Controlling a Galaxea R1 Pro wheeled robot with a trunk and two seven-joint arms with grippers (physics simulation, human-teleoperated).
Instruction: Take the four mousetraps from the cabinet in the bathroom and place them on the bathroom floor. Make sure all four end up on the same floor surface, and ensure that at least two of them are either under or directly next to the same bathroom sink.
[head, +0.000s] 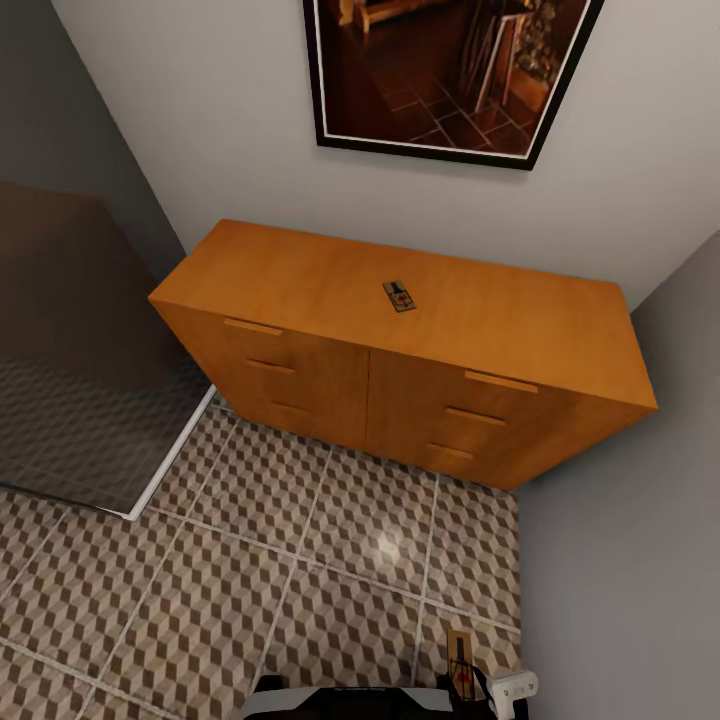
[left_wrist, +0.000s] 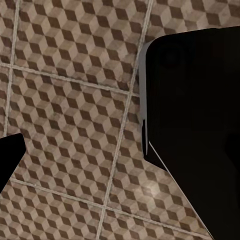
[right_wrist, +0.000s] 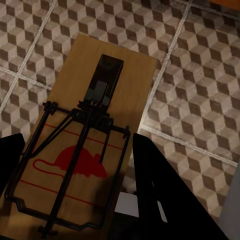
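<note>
One mousetrap, a small tan board with dark wire and a red mark, lies on top of the orange-brown cabinet, near the middle. A second mousetrap sits between the fingers of my right gripper, which is shut on it above the cube-patterned bathroom floor. In the head view that held mousetrap shows low at the right, in front of the cabinet. My left gripper hangs open over bare floor, nothing between its dark fingers. The cabinet's drawers look closed.
A dark glassy panel with a white lower edge stands at the left beside the cabinet. A grey wall closes the right side. A framed picture hangs above the cabinet. Tiled floor lies between me and the cabinet.
</note>
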